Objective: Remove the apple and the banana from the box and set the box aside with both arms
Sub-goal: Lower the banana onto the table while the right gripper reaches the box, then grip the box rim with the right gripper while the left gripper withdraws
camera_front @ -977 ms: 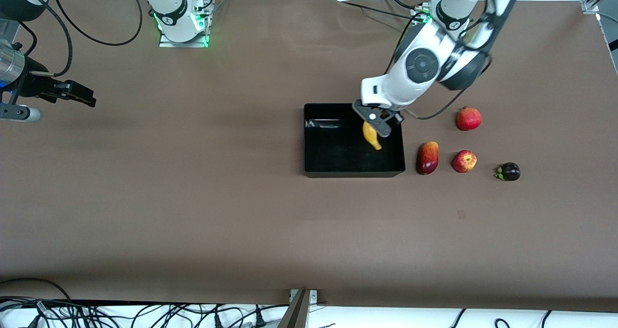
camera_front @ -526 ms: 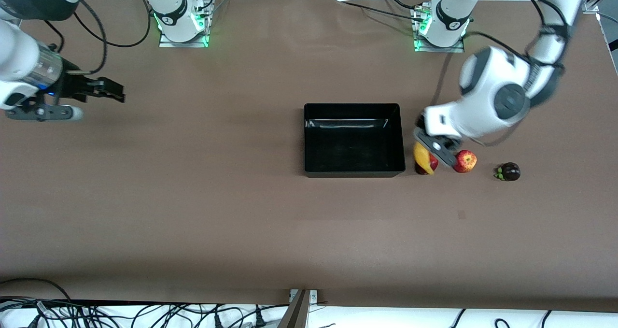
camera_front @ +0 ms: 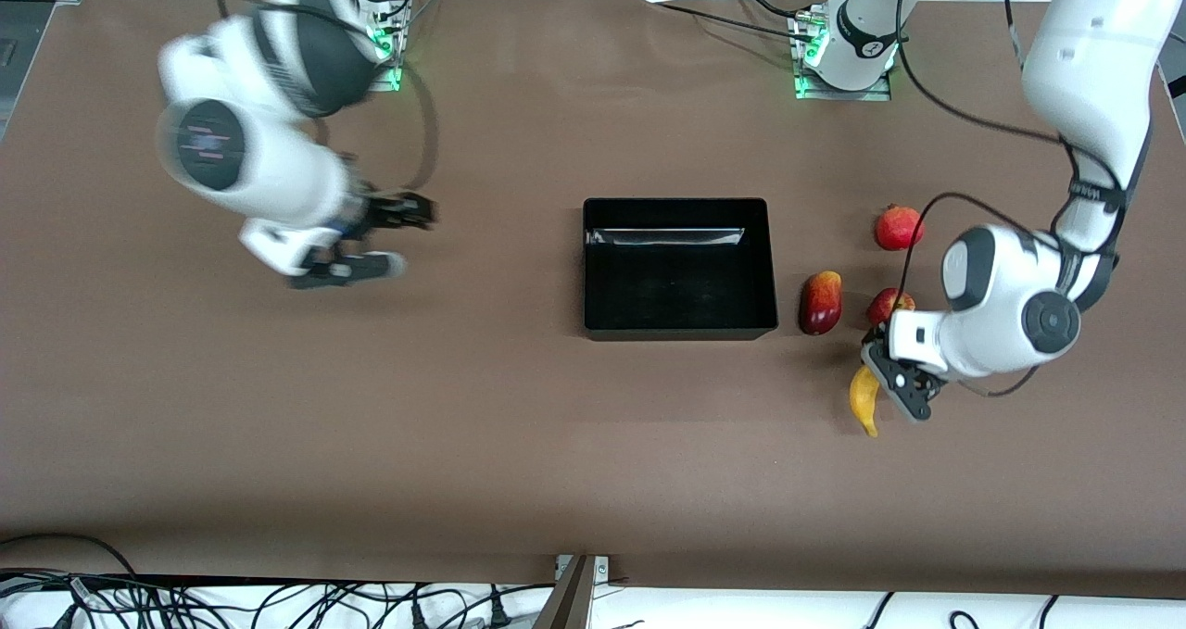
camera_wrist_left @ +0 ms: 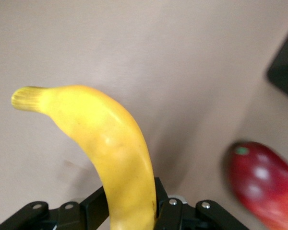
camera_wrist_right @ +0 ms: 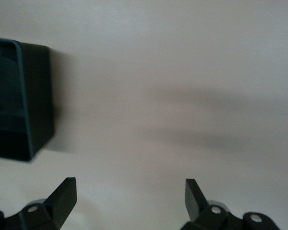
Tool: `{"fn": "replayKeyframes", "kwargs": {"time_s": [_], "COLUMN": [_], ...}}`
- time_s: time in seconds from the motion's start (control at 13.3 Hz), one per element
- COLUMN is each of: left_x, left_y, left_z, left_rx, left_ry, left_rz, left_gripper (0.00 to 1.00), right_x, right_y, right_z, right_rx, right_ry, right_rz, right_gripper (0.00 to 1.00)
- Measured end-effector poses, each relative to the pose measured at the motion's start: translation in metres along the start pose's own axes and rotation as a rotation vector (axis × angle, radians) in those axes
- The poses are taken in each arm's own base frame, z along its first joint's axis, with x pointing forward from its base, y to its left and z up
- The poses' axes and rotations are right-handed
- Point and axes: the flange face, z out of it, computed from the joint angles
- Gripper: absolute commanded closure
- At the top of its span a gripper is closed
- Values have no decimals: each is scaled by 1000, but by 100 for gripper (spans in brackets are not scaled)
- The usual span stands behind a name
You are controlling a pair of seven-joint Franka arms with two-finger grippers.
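Left gripper (camera_front: 888,386): clenched on the banana (camera_front: 864,400), over bare table (camera_front: 519,444) nearer the front camera than the apple (camera_front: 887,303) and mango (camera_front: 821,302).
Banana vs fingers: pinched between the two fingers (camera_wrist_left: 98,206) at one end; the rest curves out past the fingertips, stem end free.
Right gripper (camera_front: 394,231): fingers spread apart, holding nothing, over bare table toward the right arm's end, well apart from the box (camera_front: 679,328).
Box: mid-table, nothing visible in it.
Apple: on the table between mango and left arm, partly hidden by the arm.
Pomegranate (camera_front: 899,227): farther from the front camera than the apple.
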Motion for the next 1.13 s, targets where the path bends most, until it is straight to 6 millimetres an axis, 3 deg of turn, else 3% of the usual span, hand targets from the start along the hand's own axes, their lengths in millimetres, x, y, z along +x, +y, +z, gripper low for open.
{"fn": "replayKeyframes", "kwargs": {"time_s": [0.08,0.15,0.3,0.45,0.53,0.6,0.68,0.75,0.83,0.9,1.05,1.13], "left_x": [3,7,14,16,17,18,20,20,19,15,3,-5], "left_y": [-6,-8,-3,-1,-3,-3,-3,2,13,29,74,100], "left_z": [12,21,29,25,15,-7,-40,-85,-136,-190,-290,-326], "left_rx": [20,34,33,36,47,63,87,112,130,152,221,242], "left_ry": [-1,1,-1,-2,0,-1,-4,-14,-37,-58,-73,-74], "left_rz": [23,39,54,58,58,60,62,66,64,43,-88,-170], "left_gripper": [83,1,0,0,0,0,0,0,0,0,0,0], "right_x": [-1,-4,-6,0,2,3,3,1,-2,-3,-3,-2], "right_y": [-36,-68,-110,-130,-138,-145,-152,-161,-168,-173,-175,-175], "right_z": [21,43,83,112,120,127,138,153,169,184,211,220], "right_rx": [-1,-2,2,24,41,54,58,56,51,43,26,22], "right_ry": [14,26,45,82,108,127,133,131,125,115,93,89], "right_rz": [19,40,60,90,114,126,125,116,108,104,103,103], "right_gripper": [0,0,0,0,2,10,27,51,78,97,100,100]}}
